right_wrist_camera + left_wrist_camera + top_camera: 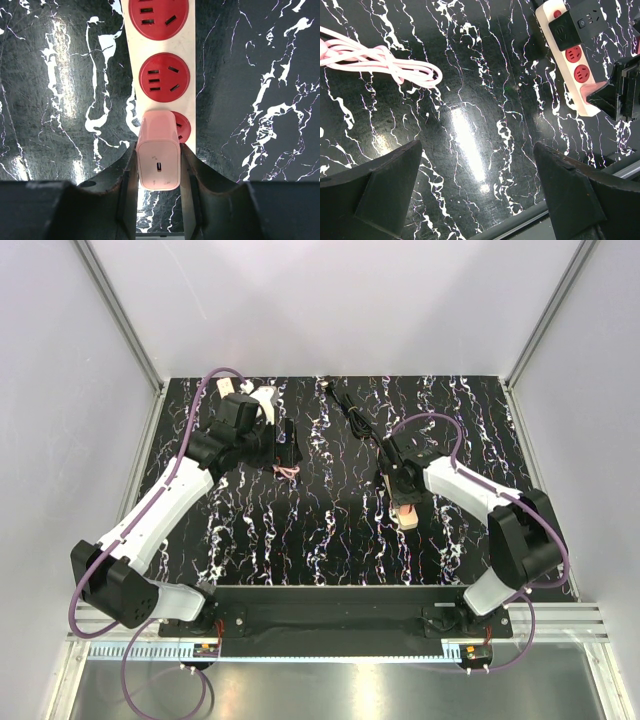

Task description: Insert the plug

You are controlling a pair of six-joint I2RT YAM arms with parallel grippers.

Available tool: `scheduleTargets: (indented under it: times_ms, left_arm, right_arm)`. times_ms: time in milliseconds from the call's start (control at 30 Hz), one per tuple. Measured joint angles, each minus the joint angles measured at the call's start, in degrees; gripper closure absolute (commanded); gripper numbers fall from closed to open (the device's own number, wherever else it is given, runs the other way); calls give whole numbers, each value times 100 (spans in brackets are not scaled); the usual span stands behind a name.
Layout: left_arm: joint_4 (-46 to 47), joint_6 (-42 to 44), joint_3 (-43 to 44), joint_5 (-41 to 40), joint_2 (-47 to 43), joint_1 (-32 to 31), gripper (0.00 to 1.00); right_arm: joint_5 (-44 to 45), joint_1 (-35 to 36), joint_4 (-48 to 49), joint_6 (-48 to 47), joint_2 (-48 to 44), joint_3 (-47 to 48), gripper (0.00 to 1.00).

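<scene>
A pink plug (pixel 159 155) sits between the fingers of my right gripper (pixel 158 150), which is opening to let go of it. The plug stands over the nearest red socket (pixel 184 129) of a white power strip (pixel 187 55) and covers most of it. Its prongs are hidden. In the top view the right gripper (pixel 405 496) is over the strip's near end (pixel 409 517). My left gripper (pixel 477 147) is open and empty above bare table, left of the strip (pixel 555 60). It also shows in the top view (pixel 287 445).
A coiled pink cable (pixel 385 60) lies on the table by the left gripper, also seen in the top view (pixel 288 471). A black adapter (pixel 567 30) sits in the strip's far end. A black cord (pixel 352 412) runs to the back edge.
</scene>
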Motion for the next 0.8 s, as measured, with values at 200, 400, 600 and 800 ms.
scheduleTargets:
  times_ms: [200, 400, 600, 800]
  left_arm:
    - [0, 0, 0, 2, 0, 0, 1]
    - [2, 2, 0, 0, 0, 0, 1]
    - [9, 2, -2, -33, 0, 0, 1]
    - [107, -22, -83, -212, 7, 4, 1]
  right_arm:
    - [-83, 2, 264, 190, 83, -111, 35]
    - [-369, 24, 278, 243, -94, -114, 21]
    - [-348, 31, -55, 238, -664, 46, 17]
    - [-256, 31, -413, 247, -1652, 205, 25]
